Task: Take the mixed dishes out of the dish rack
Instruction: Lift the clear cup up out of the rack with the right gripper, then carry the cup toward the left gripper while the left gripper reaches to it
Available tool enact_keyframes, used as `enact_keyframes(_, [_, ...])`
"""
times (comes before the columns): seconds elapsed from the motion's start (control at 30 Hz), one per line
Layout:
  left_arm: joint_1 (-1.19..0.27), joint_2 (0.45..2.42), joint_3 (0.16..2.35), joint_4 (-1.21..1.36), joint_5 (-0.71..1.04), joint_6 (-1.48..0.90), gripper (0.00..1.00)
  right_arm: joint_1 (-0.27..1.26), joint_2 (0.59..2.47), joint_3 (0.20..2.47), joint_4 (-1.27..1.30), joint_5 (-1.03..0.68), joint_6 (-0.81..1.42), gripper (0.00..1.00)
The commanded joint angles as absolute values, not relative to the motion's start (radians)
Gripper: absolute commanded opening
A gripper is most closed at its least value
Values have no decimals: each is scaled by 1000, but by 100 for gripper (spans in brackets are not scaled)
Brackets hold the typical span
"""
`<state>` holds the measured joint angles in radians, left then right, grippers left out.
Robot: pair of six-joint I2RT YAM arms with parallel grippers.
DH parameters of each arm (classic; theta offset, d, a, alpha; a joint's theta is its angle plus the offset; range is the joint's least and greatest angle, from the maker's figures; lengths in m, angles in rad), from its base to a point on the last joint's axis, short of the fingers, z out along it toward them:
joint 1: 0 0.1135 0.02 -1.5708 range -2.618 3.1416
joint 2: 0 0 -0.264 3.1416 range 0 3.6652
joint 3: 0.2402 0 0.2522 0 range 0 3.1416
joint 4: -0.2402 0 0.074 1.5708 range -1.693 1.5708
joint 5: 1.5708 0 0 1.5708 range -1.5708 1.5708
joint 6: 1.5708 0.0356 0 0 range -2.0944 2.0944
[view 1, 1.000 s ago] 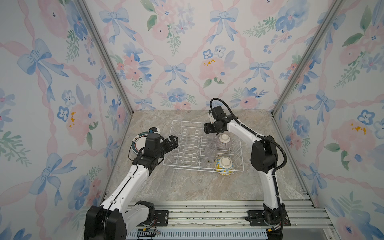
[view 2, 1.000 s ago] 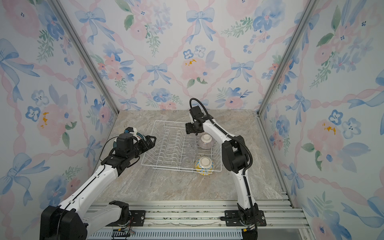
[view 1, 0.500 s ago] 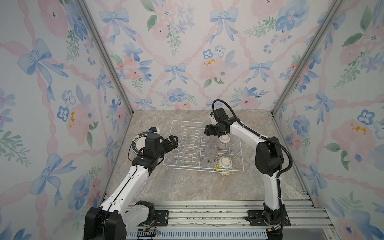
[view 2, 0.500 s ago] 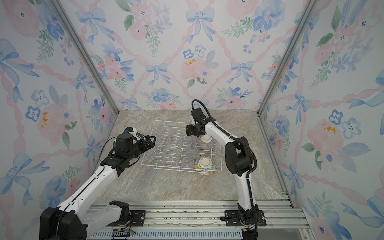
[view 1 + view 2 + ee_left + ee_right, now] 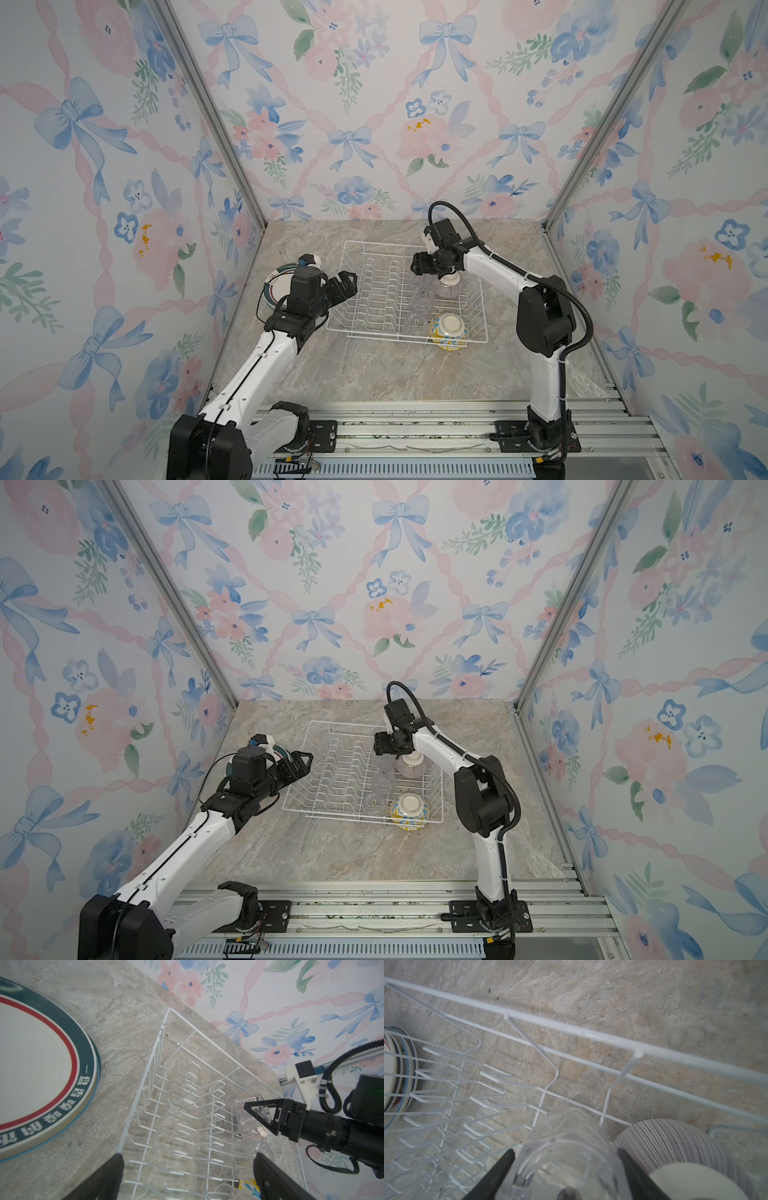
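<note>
Left gripper (image 5: pixel 348 284): we see it spread wide and empty, just beside the dish rack's (image 5: pixel 376 243) left edge
Right gripper (image 5: pixel 417 265): pinching a clear glass cup (image 5: pixel 562 1136) at the far right of the dish rack
Bowls: purple-striped bowl (image 5: pixel 446 286) and yellow-blue bowl (image 5: pixel 448 330) sit upside down inside the dish rack
Plates (image 5: pixel 41 1064): stacked on the table (image 5: pixel 374 374), left of it
</note>
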<state>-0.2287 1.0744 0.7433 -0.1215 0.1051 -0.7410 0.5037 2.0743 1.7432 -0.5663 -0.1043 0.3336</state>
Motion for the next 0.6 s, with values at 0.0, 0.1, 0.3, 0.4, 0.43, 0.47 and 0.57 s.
enact_keyframes(0.0, [-236,1066,744,-112,121,-747,98,491,2007,1723,-552,-139,367,36])
enact_keyframes(0.1, [-235,1057,744,-107,130,-753,98,483,1971,1697,-514,-188,399,35])
enact_keyframes(0.3, [-238,1053,758,-65,197,-783,98,481,1896,1648,-453,-223,453,34])
enact_keyframes(0.4, [-255,1045,769,-38,213,-796,98,480,1853,1625,-430,-247,479,34])
enact_keyframes(0.43, [-262,1042,769,-27,216,-800,98,480,1836,1613,-419,-252,490,34])
enact_keyframes(0.47, [-268,1039,769,-19,218,-804,98,480,1820,1600,-408,-257,500,33])
enact_keyframes(0.57, [-286,1034,761,13,230,-813,98,480,1766,1558,-374,-272,532,32])
